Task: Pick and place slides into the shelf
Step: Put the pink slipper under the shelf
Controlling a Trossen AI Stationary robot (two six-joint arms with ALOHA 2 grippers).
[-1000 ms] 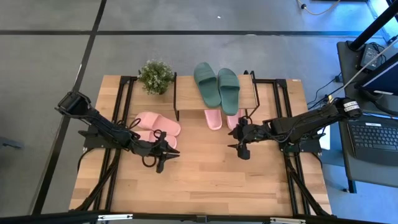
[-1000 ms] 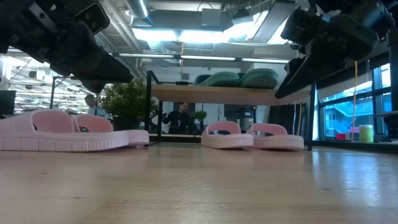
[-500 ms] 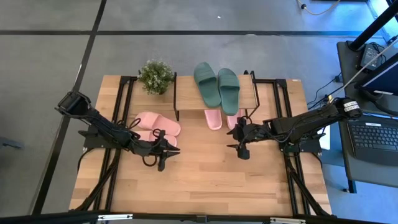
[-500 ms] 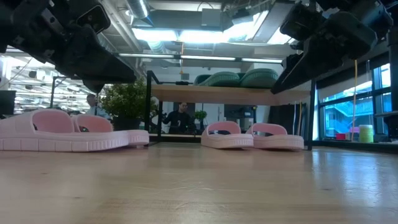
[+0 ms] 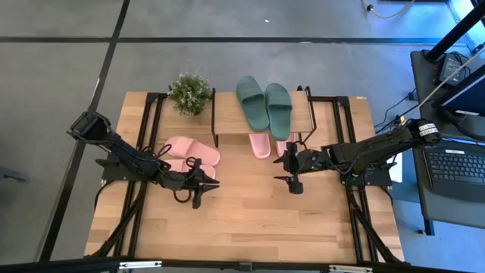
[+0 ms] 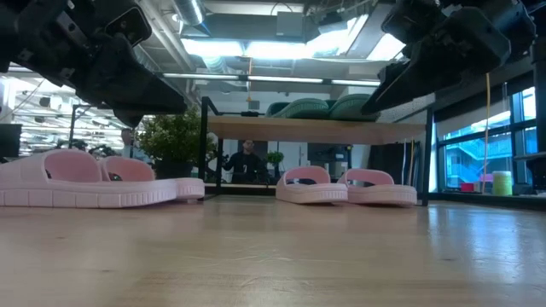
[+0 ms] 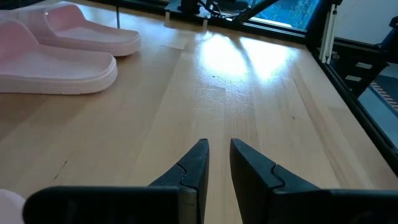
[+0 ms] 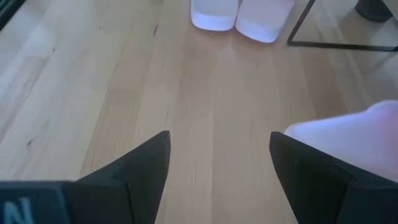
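Green soft slides (image 5: 264, 104) sit on light wood shelf (image 5: 301, 114), pink pair (image 6: 345, 186) under it; L gripper (image 5: 196, 196) nearly closed & empty, R gripper (image 5: 290, 179) wide apart, empty.

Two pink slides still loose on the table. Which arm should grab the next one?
Left, probably. The left gripper hovers right beside the loose pink slides, holding nothing. The right gripper is open too, but sits near the shelf, farther from them.

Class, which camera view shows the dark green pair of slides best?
The high view: both dark green slides lie fully visible, side by side on the shelf. The low view shows only their edges above the board. Neither wrist view shows them.
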